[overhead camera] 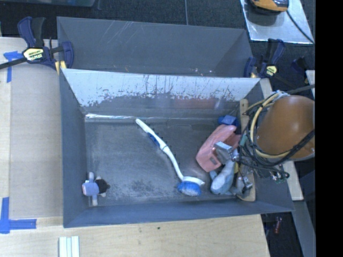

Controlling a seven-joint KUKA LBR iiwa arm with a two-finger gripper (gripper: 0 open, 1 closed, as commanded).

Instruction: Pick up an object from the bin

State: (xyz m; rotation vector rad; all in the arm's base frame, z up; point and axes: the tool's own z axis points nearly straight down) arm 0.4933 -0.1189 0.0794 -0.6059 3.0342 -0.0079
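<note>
My gripper (224,153) is low in the bin's right front corner, its grey metal body showing under the cabled wrist. It sits on top of a pink, rounded flat thing (208,149) that leans against the right wall. Just in front of the gripper lies a pale blue-white lump (222,180), touching or nearly touching it. A white long-handled brush (165,151) with blue grip marks runs diagonally across the floor, its blue round head at the front, a little left of the pale lump. I cannot see anything held.
A small blue piece (229,120) lies behind the pink thing near the right wall. A little blue-and-white toy figure (94,187) stands alone in the front left corner. Bare floor stretches between the toy and the brush. The arm's orange dome overhangs the right rim.
</note>
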